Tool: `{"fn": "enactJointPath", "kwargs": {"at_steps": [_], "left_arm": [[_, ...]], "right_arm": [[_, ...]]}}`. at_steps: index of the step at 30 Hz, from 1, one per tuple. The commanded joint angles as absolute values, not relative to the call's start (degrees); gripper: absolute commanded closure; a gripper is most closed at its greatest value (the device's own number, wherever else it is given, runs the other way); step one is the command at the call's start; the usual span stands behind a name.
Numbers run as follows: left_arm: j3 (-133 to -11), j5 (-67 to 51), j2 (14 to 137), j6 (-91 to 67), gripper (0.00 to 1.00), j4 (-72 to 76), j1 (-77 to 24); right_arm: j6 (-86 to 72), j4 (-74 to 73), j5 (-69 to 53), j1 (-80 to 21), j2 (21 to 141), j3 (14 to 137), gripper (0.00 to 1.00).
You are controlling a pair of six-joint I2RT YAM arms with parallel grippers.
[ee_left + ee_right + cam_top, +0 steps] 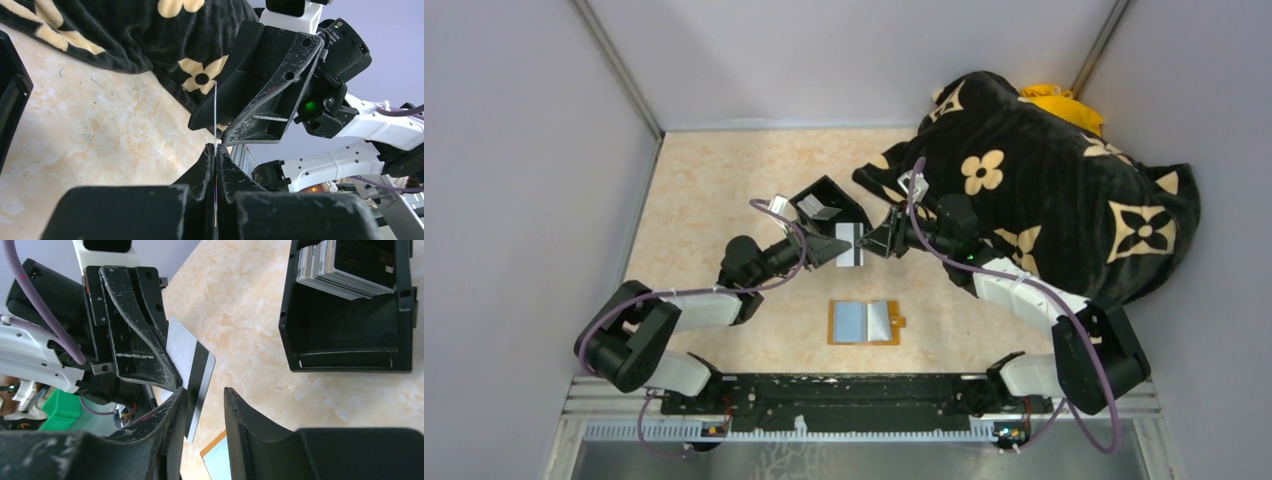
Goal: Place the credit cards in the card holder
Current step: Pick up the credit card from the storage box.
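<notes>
Left tool (832,247) clamped, right tool (876,243) parted.

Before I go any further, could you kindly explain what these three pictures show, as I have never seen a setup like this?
These are two robot arms bolted to a table's near edge. One picture looks down from above; the other two come from small cameras on each wrist. On the table lie an open orange card holder, a black box with a stack of cards, and a black flowered blanket. The left claw is shut on one credit card with a dark stripe, holding it above the table. The right claw faces it, jaws open, with the card's edge between them but not yet pinched.
</notes>
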State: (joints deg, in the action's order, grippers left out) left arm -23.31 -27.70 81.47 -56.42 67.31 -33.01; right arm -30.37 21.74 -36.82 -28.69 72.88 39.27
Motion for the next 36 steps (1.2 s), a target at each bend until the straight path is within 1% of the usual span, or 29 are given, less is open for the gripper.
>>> {"fn": "enactJointPath", "kwargs": {"at_steps": [1,7,9,10,11,13,15,16,18,20,23,27,31,36], "left_arm": [[-23.70,-29.21,82.55,-57.72,1.00,71.33,-33.23],[-23.77,-30.46,84.18,-60.02,1.00,74.79,-33.27],[-23.83,-31.12,84.74,-60.77,1.00,76.16,-33.24],[-23.64,-31.11,84.88,-61.22,1.00,76.72,-33.23],[-23.35,-31.06,84.86,-61.68,0.94,77.29,-33.18],[-22.16,-30.42,84.11,-62.36,0.70,77.52,-32.70],[-19.59,-27.11,81.86,-62.14,0.55,76.05,-31.96],[-18.07,-24.74,80.03,-61.60,0.50,73.92,-31.59],[-15.21,-19.52,75.16,-59.59,0.43,67.18,-31.11],[-14.86,-14.85,69.38,-55.33,0.40,56.37,-31.11],[-15.48,-8.89,61.52,-50.56,0.38,41.26,-31.56],[-15.82,-4.95,58.00,-46.69,0.39,32.39,-32.95],[-16.29,-1.65,59.05,-44.60,0.45,26.86,-37.12],[-14.97,2.56,60.66,-44.34,0.52,23.67,-42.47]], "right_arm": [[-34.07,31.32,-40.04,-28.48,74.33,39.24,0.69],[-37.86,37.00,-42.44,-28.48,76.90,38.57,0.90],[-39.01,38.61,-43.10,-28.48,77.44,38.41,1.00],[-39.61,39.43,-43.52,-28.48,77.58,38.41,1.00],[-40.12,40.05,-44.07,-28.48,77.60,38.41,1.00],[-40.78,40.24,-44.10,-28.48,76.85,38.45,1.00],[-40.42,37.93,-43.26,-28.48,75.19,38.71,1.00],[-39.66,35.82,-42.51,-28.49,74.23,39.08,1.00],[-37.74,30.17,-40.30,-28.48,71.61,39.95,1.00],[-35.28,24.02,-37.56,-28.48,69.05,40.74,1.00],[-33.45,15.93,-33.66,-28.55,65.84,41.26,1.00],[-31.40,4.65,-27.14,-30.72,63.82,41.20,1.00],[-32.11,-0.10,-20.56,-34.91,62.64,38.61,1.00],[-37.09,-0.76,-18.26,-37.27,62.01,33.66,1.00]]}}
